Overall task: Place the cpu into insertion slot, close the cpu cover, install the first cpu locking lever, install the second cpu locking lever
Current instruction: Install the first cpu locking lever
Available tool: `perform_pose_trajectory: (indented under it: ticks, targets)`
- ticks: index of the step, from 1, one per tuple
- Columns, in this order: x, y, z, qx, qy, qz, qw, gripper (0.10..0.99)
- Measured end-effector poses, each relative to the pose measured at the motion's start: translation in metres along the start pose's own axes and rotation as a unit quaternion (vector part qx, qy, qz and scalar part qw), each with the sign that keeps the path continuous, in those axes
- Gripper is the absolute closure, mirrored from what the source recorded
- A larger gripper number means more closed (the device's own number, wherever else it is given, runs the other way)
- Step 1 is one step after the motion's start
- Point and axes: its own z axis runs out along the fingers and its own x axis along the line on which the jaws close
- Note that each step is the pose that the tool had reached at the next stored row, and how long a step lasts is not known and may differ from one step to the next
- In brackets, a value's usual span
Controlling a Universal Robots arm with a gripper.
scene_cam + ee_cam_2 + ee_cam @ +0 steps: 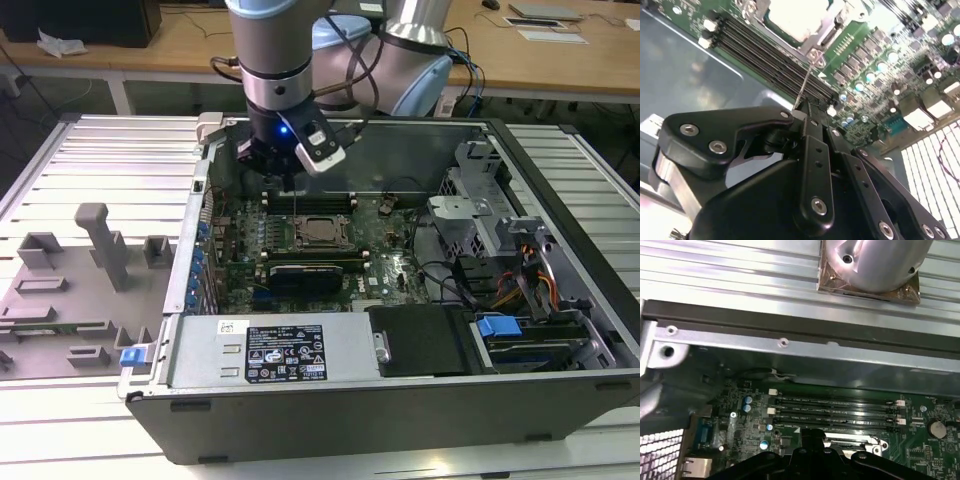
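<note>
The cpu [318,232] [792,17] lies flat, silver top up, in the insertion slot in the middle of the green motherboard; the slot's pins are hidden beneath it. The cpu cover [826,29] lies down around the chip as a metal frame. A thin wire locking lever [805,80] [297,203] rises from the socket's corner up to my gripper [801,107] [287,172]. The gripper hangs over the memory slots beside the socket, shut on the lever's upper end. In the first wrist view, the black gripper [815,442] sits just over the socket's edge.
Long black memory slots [770,55] [835,412] run beside the socket. The open case's walls [400,150], a power supply [270,350], a drive cage [480,200] and cables [520,280] ring the board. A grey fixture [80,270] lies at the exterior view's left.
</note>
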Motion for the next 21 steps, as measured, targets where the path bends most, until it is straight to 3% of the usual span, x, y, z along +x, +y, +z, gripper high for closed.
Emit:
perform_pose_trajectory:
  ticks: [2, 5, 10, 11, 15, 21]
  targets:
    - [-0.0051, -0.0024, 0.0010, -0.0013, -0.0002, 0.000, 1.0000, 0.980]
    - [-0.0193, -0.0089, 0.0034, -0.0045, -0.0005, 0.000, 1.0000, 0.980]
    - [-0.0303, -0.0137, 0.0062, -0.0093, -0.0011, 0.001, 1.0000, 0.980]
    - [-0.0323, -0.0142, 0.0066, -0.0124, -0.0014, 0.001, 0.9999, 0.980]
    - [-0.0414, -0.0163, 0.0103, -0.0345, -0.0038, 0.003, 0.9994, 0.980]
    - [-0.0420, -0.0200, 0.0239, -0.0362, -0.0038, 0.004, 0.9993, 0.980]
